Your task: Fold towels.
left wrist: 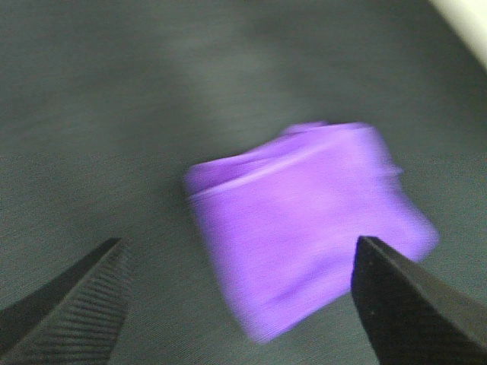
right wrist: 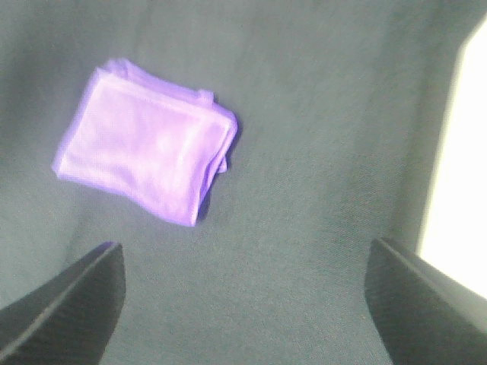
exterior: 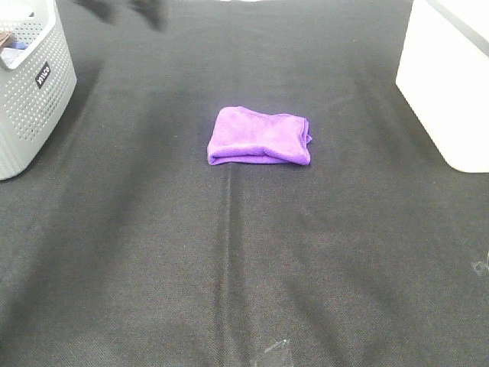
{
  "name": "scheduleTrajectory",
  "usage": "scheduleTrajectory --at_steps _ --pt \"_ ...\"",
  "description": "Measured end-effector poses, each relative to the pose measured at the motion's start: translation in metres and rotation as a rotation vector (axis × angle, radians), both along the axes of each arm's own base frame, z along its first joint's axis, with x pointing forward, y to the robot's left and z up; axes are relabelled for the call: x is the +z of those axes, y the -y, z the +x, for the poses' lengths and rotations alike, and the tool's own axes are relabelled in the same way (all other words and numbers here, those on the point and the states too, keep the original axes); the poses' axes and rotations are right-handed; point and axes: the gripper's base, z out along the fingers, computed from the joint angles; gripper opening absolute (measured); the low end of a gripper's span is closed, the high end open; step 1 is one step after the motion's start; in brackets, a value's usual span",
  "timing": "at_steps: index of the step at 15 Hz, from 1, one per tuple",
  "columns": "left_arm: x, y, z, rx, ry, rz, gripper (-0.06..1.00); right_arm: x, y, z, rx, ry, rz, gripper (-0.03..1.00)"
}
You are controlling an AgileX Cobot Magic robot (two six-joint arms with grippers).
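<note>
The purple towel (exterior: 260, 136) lies folded into a small rectangle on the black table cover (exterior: 229, 260), near the middle. Its white tag does not show. In the left wrist view the towel (left wrist: 304, 236) is blurred and lies below and between the spread fingers of my left gripper (left wrist: 240, 241), which is open and empty. In the right wrist view the towel (right wrist: 148, 156) lies well ahead of my right gripper (right wrist: 245, 243), which is also open and empty above bare cloth. Neither gripper shows clearly in the exterior high view.
A grey perforated basket (exterior: 30, 84) stands at the far left. A white bin (exterior: 451, 84) stands at the far right and also shows in the right wrist view (right wrist: 464, 152). Small bits of clear tape (exterior: 275, 352) lie near the front edge.
</note>
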Motion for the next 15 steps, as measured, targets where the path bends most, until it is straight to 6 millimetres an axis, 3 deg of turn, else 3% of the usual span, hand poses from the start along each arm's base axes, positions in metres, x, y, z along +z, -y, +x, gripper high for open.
scheduleTrajectory --at_steps 3,4,6,8,10,13,14,15 --pt "0.029 -0.085 -0.01 0.215 0.013 0.035 0.74 0.033 0.045 -0.027 -0.124 0.069 0.025 0.82" --pt "0.045 -0.111 -0.023 0.268 0.023 0.004 0.74 0.042 0.058 -0.041 -0.164 0.083 0.025 0.82" --pt "0.07 -0.14 -0.06 0.305 0.022 -0.015 0.74 0.051 0.072 -0.083 -0.204 0.086 0.014 0.82" --pt "0.093 -0.154 -0.124 0.331 0.013 -0.006 0.74 0.047 0.07 -0.144 -0.203 0.065 0.017 0.82" --pt "0.113 -0.155 -0.2 0.352 0.088 -0.007 0.74 0.043 0.065 -0.216 -0.194 0.103 0.043 0.82" --pt "0.109 -0.144 -0.316 0.349 0.202 0.015 0.74 0.014 0.061 -0.311 -0.192 0.184 0.048 0.82" --pt "0.106 -0.143 -0.33 0.347 0.215 0.02 0.74 0.008 0.061 -0.322 -0.194 0.196 0.044 0.82" --pt "0.096 -0.139 -0.361 0.345 0.248 0.027 0.74 -0.006 0.061 -0.346 -0.2 0.228 0.028 0.82"
